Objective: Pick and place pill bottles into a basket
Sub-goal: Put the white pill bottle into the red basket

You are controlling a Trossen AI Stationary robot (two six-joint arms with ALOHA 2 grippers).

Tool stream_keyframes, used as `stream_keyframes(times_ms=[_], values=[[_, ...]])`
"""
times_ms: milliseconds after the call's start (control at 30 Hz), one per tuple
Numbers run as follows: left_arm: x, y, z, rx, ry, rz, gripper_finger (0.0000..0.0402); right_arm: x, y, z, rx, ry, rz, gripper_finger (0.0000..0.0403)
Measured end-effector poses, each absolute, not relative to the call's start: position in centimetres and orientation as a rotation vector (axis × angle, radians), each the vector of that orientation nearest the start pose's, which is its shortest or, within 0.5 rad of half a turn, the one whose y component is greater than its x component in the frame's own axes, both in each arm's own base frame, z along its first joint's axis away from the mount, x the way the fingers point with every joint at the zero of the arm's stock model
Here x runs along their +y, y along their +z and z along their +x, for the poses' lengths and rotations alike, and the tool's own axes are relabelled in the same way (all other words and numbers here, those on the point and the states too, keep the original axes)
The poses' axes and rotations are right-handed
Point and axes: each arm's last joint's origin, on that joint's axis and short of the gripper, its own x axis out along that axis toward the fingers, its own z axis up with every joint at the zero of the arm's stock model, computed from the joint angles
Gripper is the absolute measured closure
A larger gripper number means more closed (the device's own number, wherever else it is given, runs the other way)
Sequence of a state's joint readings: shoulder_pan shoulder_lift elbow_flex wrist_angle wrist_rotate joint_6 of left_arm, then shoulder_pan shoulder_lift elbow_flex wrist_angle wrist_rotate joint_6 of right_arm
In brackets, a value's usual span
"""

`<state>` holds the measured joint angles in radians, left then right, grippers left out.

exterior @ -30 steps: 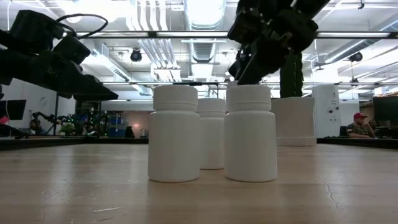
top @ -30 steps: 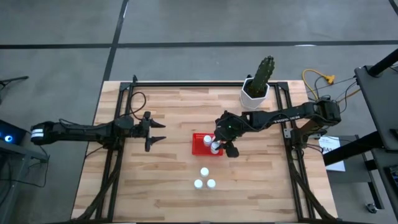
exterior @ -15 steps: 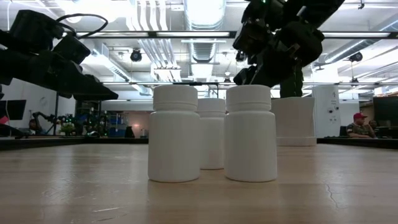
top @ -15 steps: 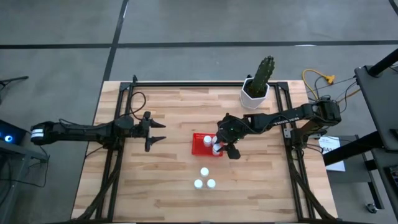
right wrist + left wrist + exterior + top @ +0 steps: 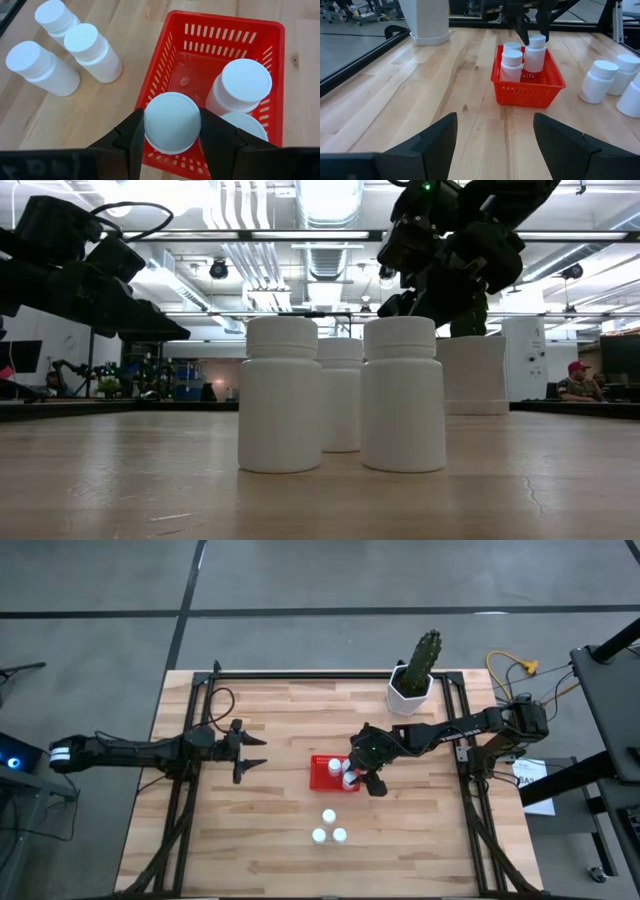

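The red basket (image 5: 325, 773) stands mid-table and also shows in the left wrist view (image 5: 527, 80). Two white pill bottles (image 5: 244, 85) stand in it. My right gripper (image 5: 352, 773) is above its right-hand part, shut on a third bottle (image 5: 535, 52). Three more bottles (image 5: 328, 828) stand upright on the table nearer the near edge, and fill the low view (image 5: 340, 395). My left gripper (image 5: 255, 752) is open and touches nothing, hovering left of the basket. My right gripper pinches the bottle's cap (image 5: 150, 122) by its two opposite sides between its two fingers (image 5: 131, 142). The fingers come from above and point down. The bottle is upright with its lower part inside the basket. I cannot tell whether its bottom rests on the basket floor.
A white pot with a green cactus (image 5: 415, 680) stands at the far right of the table. Dark frame rails (image 5: 190, 790) run along the table's left and right sides. Bare wood lies between my left gripper and the basket.
My right gripper, still shut on the bottle, has moved down a little over the basket. My left arm has kept still.
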<state>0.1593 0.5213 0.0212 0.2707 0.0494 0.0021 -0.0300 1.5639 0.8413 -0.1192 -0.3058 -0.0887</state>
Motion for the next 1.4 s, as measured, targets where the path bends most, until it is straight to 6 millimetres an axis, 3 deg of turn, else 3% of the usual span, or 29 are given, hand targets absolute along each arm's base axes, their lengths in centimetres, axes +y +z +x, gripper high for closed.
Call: stream_keyframes(times_ms=[200,400,733,1033,1400], values=[[1.9,14.82,12.76,0.228,0.109,-0.022,0.0157,-0.05,17.93,30.52,0.821,0.295,0.062,0.0259],[1.9,14.82,12.76,0.228,0.109,-0.021,0.0157,-0.04,17.92,30.52,0.824,0.292,0.083,0.0228],[1.9,14.82,12.76,0.228,0.109,-0.021,0.0157,-0.03,17.92,30.52,0.825,0.291,0.09,0.0239],[1.9,14.82,12.76,0.228,0.109,-0.021,0.0157,-0.03,17.94,30.53,0.823,0.291,0.09,0.021],[1.9,14.82,12.76,0.228,0.109,-0.021,0.0157,-0.03,17.94,30.55,0.821,0.293,0.085,0.0207]])
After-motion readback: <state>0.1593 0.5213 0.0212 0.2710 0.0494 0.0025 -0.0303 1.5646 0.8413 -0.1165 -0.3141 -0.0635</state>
